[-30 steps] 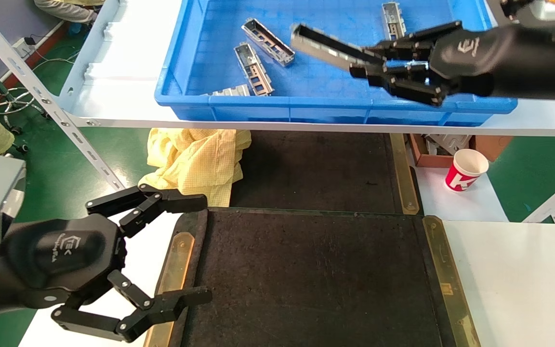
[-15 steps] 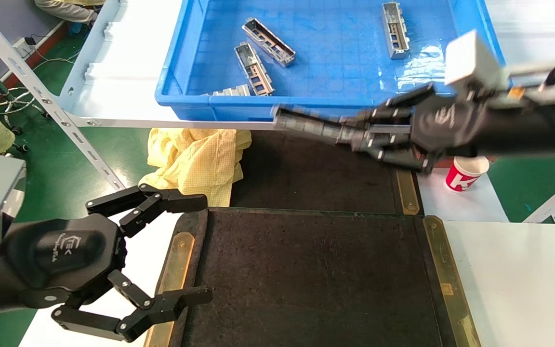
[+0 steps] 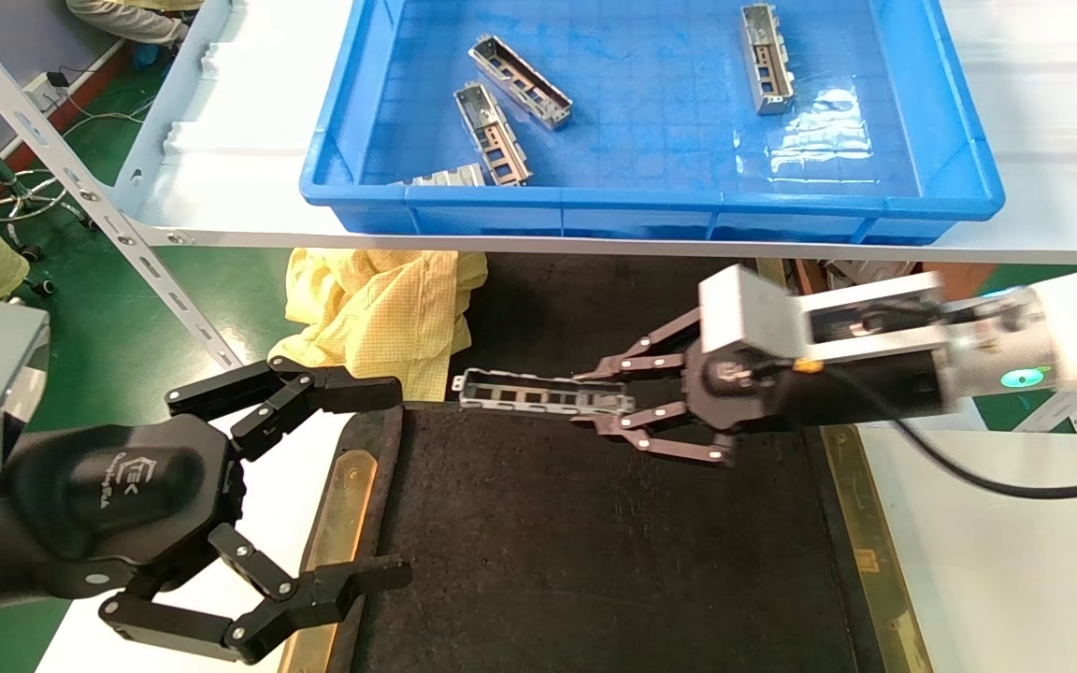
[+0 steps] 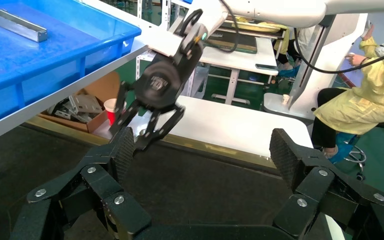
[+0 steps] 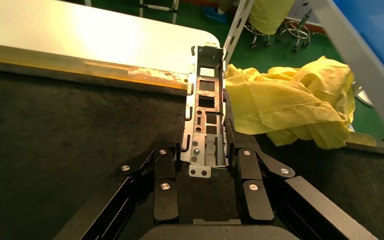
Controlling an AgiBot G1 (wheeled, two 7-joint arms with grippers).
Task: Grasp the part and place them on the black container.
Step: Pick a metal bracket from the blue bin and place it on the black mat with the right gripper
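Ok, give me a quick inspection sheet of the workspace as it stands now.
Surface: black container, floor bare, brass strips along its sides.
Job's things: one part held over the container's far edge; four more parts in the blue bin on the shelf.
Clutter: yellow cloth beyond the container; paper cup beside a cardboard box.
Grippers: right gripper shut on the part; left gripper open, parked at the container's left edge.
Cables: black cable running from the right wrist.
Surroundings: seated person in yellow, stools, green floor.
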